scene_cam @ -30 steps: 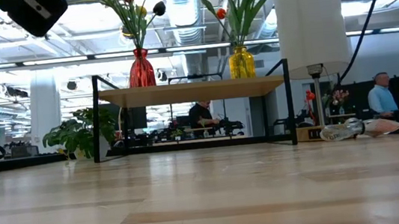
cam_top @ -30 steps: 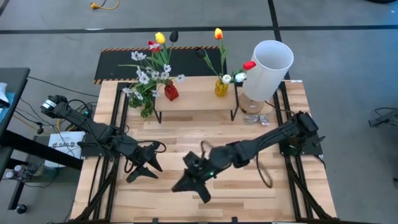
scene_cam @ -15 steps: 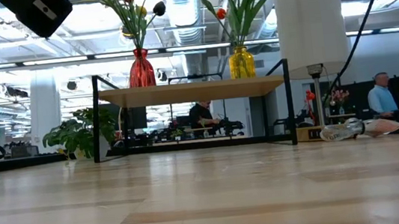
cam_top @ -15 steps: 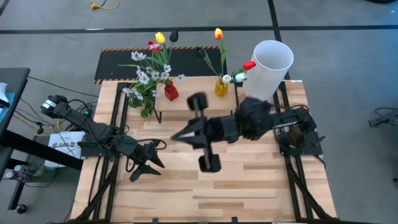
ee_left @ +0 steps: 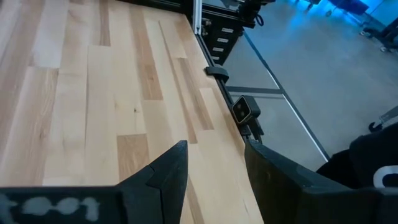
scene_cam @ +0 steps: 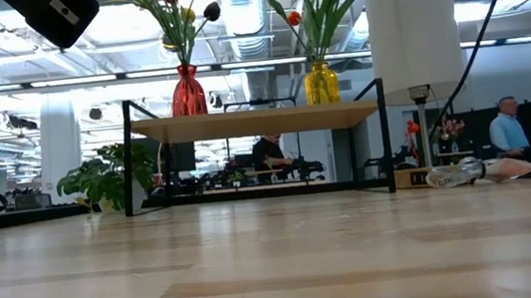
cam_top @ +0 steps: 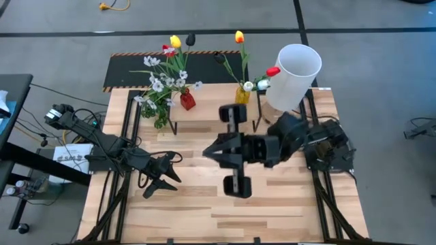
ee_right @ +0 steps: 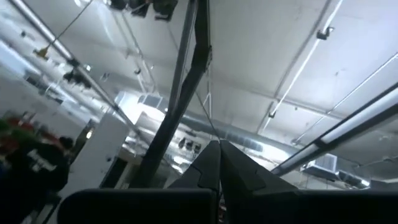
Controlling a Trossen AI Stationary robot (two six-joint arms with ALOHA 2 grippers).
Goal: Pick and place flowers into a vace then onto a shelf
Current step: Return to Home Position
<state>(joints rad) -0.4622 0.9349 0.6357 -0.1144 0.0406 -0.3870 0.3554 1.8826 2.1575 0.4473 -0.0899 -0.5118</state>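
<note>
the shelf (cam_top: 208, 102) stands at the far middle of the counter (cam_top: 272, 211). two vases sit on it, well apart: a red vase (cam_top: 187, 101) toward its left end and a yellow vase (cam_top: 242, 96) toward its right end. all the flowers (cam_top: 158, 85) stand in these two vases. the red vase holds sprays of small white blossoms with yellow, red and black tulips. the yellow vase holds orange, black, white and red tulips. a leafy potted plant stands at the shelf's left end. a white lamp (cam_top: 298, 67) stands upright at the far right, just beside the shelf, and the red tulip from the yellow vase leans toward it.

the left arm (cam_top: 116, 146) lies low over the near left of the counter. the left fingers (ee_left: 171, 168) are spread apart with nothing between them, only bare wood beyond.

the right arm (cam_top: 303, 133) is raised over the middle of the counter, just near of the shelf. the right fingers (ee_right: 211, 165) point up at the ceiling, pressed together at the tips and holding nothing.

in the low view a person (scene_cam: 509, 126) shows in the room behind the counter, at the far right.
</note>
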